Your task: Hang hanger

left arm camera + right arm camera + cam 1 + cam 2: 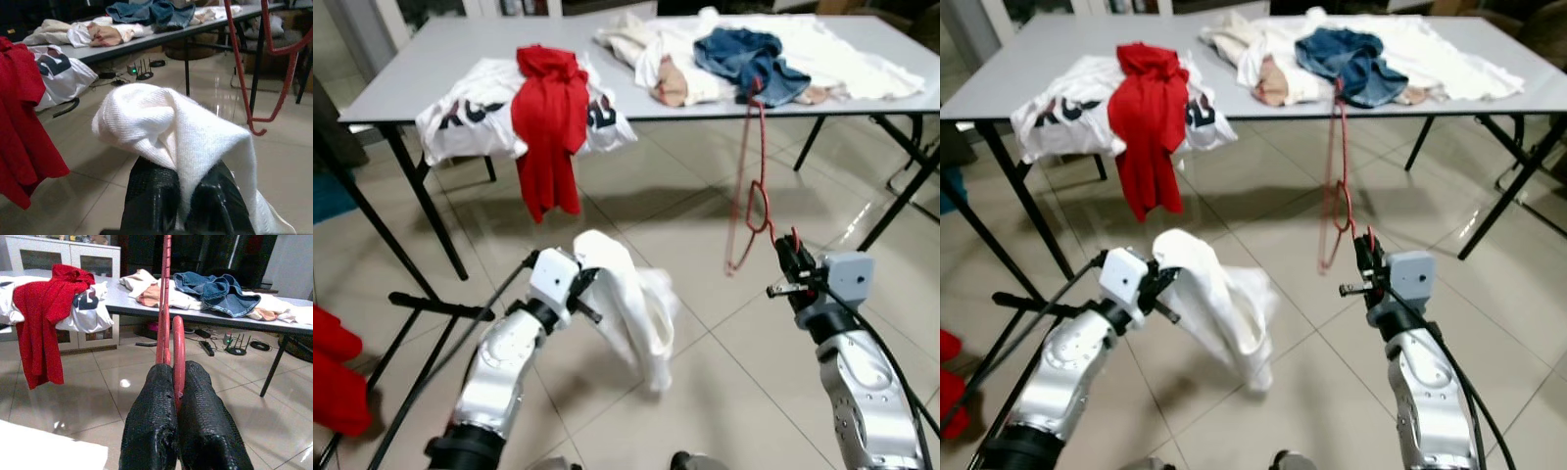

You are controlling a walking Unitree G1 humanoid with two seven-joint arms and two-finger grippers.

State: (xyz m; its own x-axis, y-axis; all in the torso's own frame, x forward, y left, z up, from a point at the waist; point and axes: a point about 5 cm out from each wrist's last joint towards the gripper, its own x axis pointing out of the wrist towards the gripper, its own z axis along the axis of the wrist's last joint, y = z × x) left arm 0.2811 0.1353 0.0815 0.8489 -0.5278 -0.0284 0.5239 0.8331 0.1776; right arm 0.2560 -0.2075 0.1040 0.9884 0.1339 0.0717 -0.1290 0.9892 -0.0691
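- A red hanger [750, 191] is clamped by its hook between the closed fingers of the right hand [790, 257]; it is held upright above the tiled floor [705, 392], in front of the bench [431, 69].
- A white garment [626, 299] is pinched by the closed left hand [579, 290] and is draped over its fingers, its loose end hanging toward the floor.
- On the bench are seen a red garment [548, 117] hanging over the front edge, a white printed shirt [470, 117], blue jeans [749, 61] and pale clothes [651, 49].
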